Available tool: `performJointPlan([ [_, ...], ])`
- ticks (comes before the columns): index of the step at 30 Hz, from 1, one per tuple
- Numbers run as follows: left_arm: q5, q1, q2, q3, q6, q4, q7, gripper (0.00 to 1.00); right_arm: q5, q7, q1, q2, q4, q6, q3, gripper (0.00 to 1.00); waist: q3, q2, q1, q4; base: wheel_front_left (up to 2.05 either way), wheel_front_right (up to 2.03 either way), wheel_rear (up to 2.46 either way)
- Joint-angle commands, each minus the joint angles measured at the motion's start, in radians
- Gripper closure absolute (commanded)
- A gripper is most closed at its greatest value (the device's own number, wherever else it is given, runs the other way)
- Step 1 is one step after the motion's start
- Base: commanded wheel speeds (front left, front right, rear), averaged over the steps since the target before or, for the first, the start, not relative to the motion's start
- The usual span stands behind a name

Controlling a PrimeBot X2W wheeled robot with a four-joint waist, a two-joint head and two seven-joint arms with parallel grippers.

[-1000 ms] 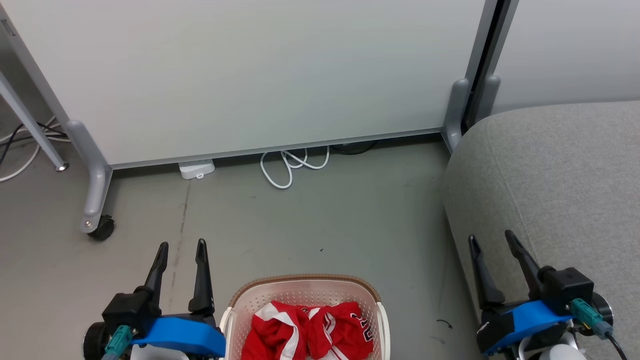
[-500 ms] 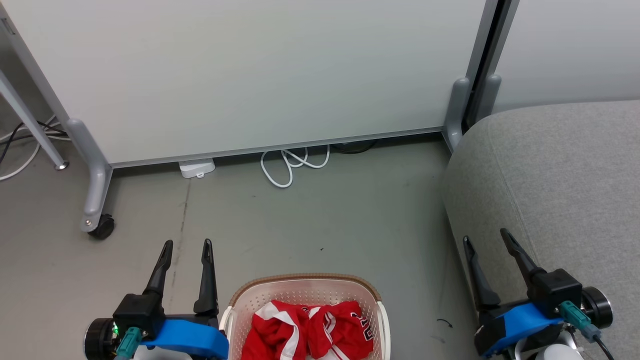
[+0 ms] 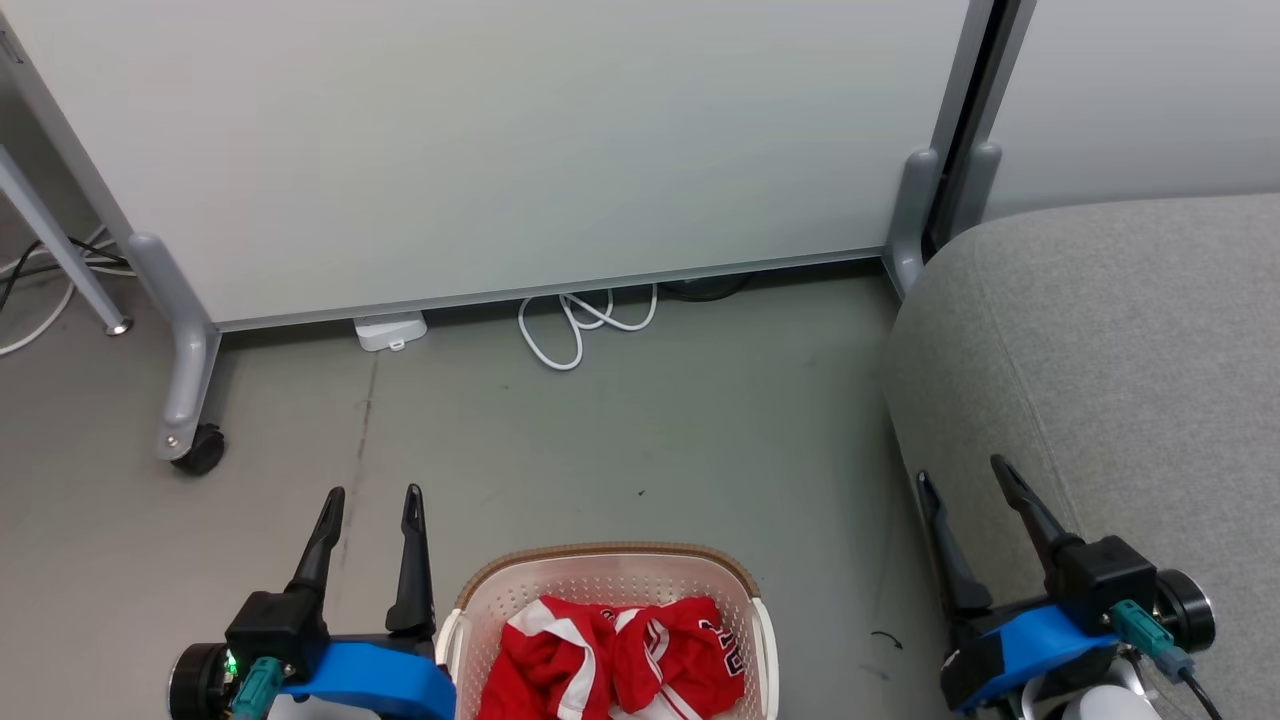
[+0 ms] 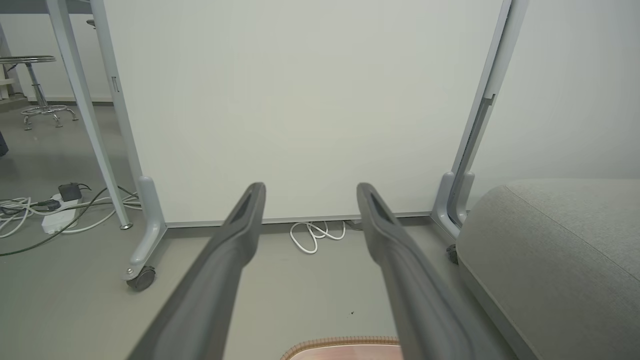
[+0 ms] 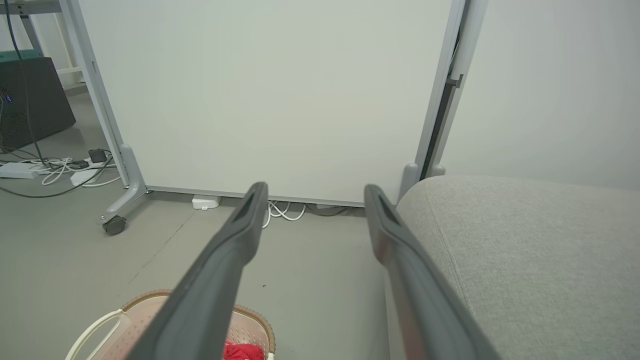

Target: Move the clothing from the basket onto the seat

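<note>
1. Low in the head view, the clothing (image 3: 610,655) lies bunched inside the basket (image 3: 610,550) on the floor (image 3: 640,430). The left hand (image 3: 373,492) hovers just beside the basket, fingers apart. The right hand (image 3: 960,470), fingers also apart, is at the edge of the seat (image 3: 1100,330).
2. Left wrist view: the fingers are spread, with the basket's braided rim below them and the seat at right.
3. Right wrist view: the fingers are spread, with red cloth in the basket at lower left and the seat at right.
</note>
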Motion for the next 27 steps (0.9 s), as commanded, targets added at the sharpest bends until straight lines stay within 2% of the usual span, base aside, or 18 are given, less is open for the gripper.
performJointPlan([
  [1,-0.001,0.005,0.0,0.001,-0.004,0.006,-0.005,0.0,0.008,-0.003,-0.02,-0.006,-0.001,0.0,0.007,0.0,0.009,0.0,0.0,-0.009,0.0,0.0,0.0],
  [5,0.0,0.002,-0.001,0.004,-0.001,0.025,-0.005,0.0,0.016,-0.003,-0.029,-0.006,-0.009,0.0,0.023,0.0,0.038,0.0,0.0,-0.043,0.0,0.0,0.0],
  [13,0.006,-0.047,0.002,0.01,0.006,0.121,-0.005,0.0,0.031,-0.007,-0.083,-0.005,-0.054,0.0,0.056,0.0,0.161,0.0,0.0,-0.154,0.0,0.0,0.0],
  [22,-0.016,-0.169,0.013,0.019,-0.003,0.329,0.001,0.0,0.059,-0.019,-0.143,-0.005,-0.104,0.0,0.054,0.0,0.358,0.0,0.0,-0.253,0.0,0.0,0.0],
  [27,-0.015,-0.266,0.02,0.003,-0.01,0.459,0.025,0.0,0.078,-0.028,-0.176,-0.004,-0.12,0.0,0.043,0.0,0.473,0.0,0.0,-0.271,0.0,0.0,0.0],
])
